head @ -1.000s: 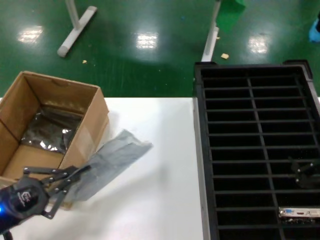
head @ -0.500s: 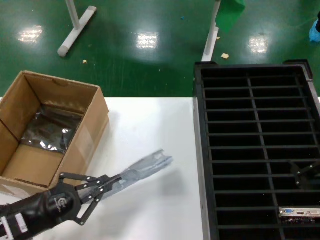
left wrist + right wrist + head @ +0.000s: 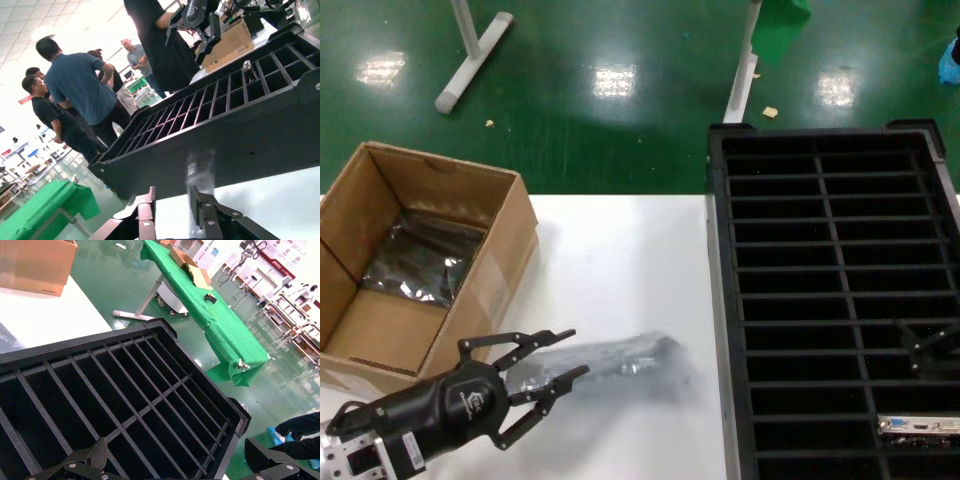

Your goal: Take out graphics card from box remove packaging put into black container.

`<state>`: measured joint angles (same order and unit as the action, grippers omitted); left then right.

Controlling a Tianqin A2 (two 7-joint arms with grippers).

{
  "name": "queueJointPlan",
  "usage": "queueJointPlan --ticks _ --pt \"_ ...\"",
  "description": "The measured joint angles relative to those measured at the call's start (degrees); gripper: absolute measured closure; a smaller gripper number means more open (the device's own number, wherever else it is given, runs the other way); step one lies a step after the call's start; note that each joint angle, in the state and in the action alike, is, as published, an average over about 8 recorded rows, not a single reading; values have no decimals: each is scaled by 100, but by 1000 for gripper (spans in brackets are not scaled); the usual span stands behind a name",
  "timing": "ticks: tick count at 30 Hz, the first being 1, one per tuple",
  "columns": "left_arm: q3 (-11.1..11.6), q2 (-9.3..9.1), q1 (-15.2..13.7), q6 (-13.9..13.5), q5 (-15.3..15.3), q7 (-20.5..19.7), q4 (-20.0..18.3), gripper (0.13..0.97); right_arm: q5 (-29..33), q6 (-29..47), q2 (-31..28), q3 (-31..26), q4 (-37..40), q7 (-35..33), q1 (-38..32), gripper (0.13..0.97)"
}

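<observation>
The packaging (image 3: 625,360), a grey crinkly bag, is still falling from between the fingers of my left gripper (image 3: 578,352), which is open. In the left wrist view the bag (image 3: 200,167) is seen against one finger of that gripper (image 3: 172,200). The brown box (image 3: 495,235) stands open at the left with another grey bag (image 3: 425,262) inside. The graphics card (image 3: 918,427) lies in a near right slot of the black container (image 3: 725,300). My right gripper (image 3: 930,345) hovers open over the container, its fingers spread wide above the slots (image 3: 182,460).
The white table (image 3: 620,250) runs between the box and the container. Green floor with white stand legs (image 3: 470,60) lies beyond the far edge. The left wrist view shows the container's side wall (image 3: 225,115) and several people (image 3: 82,85) standing behind it.
My left gripper carried the bag away from the box toward the table's middle, then opened. The bag is now falling toward the table. The right gripper stayed over the container.
</observation>
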<state>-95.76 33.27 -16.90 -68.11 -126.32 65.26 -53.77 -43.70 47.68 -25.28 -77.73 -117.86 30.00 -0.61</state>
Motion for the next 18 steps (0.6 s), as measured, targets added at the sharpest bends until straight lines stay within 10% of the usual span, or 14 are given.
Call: queueJointPlan --ticks 18 --pt "1091 -536 1148 960 -151 -1162 -1764 527 -26 50 73 47 4 -87 -18 129"
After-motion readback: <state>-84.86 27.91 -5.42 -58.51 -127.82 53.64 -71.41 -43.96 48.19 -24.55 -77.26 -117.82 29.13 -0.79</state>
